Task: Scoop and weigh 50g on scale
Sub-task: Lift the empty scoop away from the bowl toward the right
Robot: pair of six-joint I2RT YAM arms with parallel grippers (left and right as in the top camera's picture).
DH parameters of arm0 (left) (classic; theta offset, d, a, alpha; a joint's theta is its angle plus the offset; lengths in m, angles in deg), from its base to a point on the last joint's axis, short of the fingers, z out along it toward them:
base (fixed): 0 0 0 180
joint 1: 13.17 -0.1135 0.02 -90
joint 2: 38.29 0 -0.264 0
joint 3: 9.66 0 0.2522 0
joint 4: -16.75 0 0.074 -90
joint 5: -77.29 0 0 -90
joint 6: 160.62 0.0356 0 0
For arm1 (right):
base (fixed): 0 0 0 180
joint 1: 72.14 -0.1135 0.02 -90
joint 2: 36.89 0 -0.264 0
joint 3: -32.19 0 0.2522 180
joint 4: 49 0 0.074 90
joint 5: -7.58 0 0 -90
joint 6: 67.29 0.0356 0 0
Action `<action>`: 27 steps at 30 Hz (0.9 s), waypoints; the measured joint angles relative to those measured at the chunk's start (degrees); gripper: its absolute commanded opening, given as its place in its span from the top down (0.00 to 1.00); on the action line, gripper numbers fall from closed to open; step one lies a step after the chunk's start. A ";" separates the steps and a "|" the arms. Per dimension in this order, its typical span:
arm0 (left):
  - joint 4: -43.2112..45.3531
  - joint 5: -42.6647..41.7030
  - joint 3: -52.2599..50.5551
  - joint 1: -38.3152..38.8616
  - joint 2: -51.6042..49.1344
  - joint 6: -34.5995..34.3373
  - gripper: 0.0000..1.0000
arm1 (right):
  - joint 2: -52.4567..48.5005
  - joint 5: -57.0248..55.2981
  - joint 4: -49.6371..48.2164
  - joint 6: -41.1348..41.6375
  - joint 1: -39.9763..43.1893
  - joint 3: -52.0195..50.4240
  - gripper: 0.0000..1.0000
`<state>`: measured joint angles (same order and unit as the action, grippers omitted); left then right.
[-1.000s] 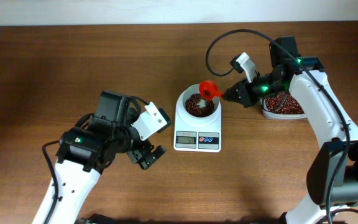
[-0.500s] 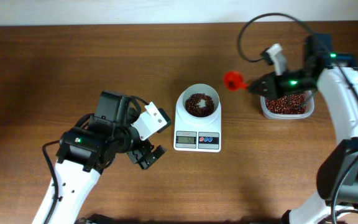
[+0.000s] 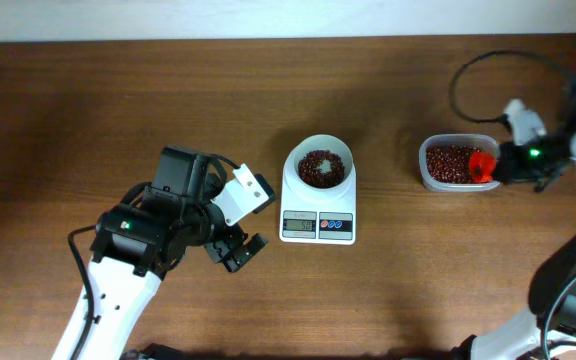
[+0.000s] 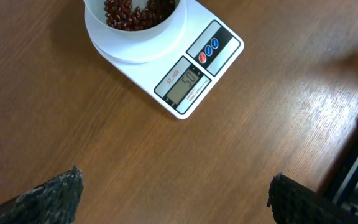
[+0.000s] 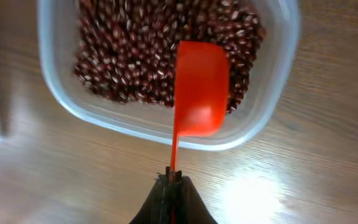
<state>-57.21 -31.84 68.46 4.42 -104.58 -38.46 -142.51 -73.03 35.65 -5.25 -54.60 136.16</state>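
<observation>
Brown tabletop [image 3: 118,100] seen overhead hides what wrist views reveal: scale [image 4: 179,68] digits, perhaps 50, beyond the wide-apart left gripper [image 4: 176,186]; right gripper [image 5: 173,178] clamped on a red scoop [image 5: 199,87] over beans [image 5: 123,56].

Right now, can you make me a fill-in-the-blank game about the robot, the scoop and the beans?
1. The red scoop hangs over the clear tub of ____.
2. The right end effector is shut on the scoop's ____.
3. The left end effector is ____ and holds nothing.
4. More beans lie in the white ____ on the scale.
Missing words: beans; handle; open; bowl.
</observation>
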 measured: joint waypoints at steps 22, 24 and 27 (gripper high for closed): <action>0.00 0.00 0.04 0.00 0.00 0.00 0.01 | 14.95 8.15 26.10 6.82 5.90 26.82 0.96; 0.00 0.00 0.04 0.00 0.00 0.00 0.01 | 17.94 11.98 26.03 7.19 9.35 22.23 0.96; -0.07 -0.02 0.07 0.00 0.00 0.00 0.01 | 25.55 19.58 25.35 4.17 11.15 8.48 0.96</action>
<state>-57.28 -31.86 68.53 4.42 -104.58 -38.46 -116.96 -53.44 61.00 -1.08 -43.46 144.65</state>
